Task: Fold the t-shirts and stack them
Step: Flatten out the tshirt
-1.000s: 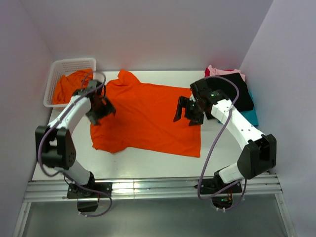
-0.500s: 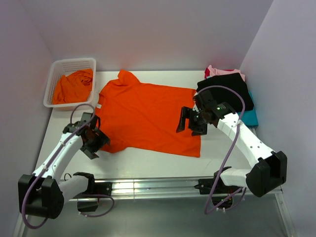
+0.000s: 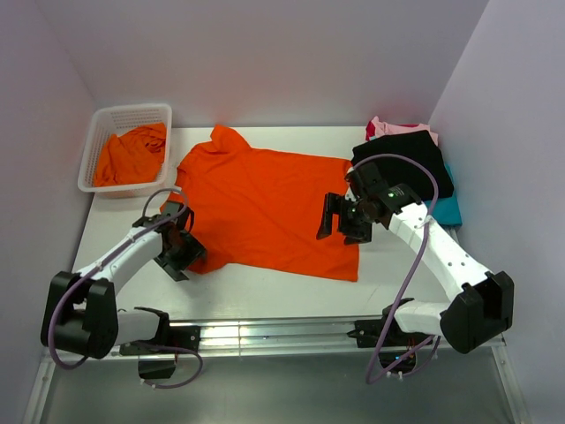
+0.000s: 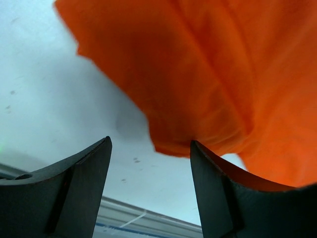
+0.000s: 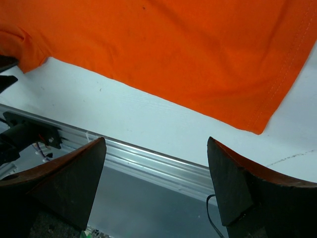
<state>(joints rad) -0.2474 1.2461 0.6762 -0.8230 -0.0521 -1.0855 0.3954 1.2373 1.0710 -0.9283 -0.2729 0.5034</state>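
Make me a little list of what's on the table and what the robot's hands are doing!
Middle: flat orange shirt spread on the table
Basket: far left, crumpled orange shirt inside
Pile: far right, with a pink shirt, black shirt and teal shirt
Left hand: open, at the flat orange shirt's near left corner
Right hand: open, above that shirt's right edge
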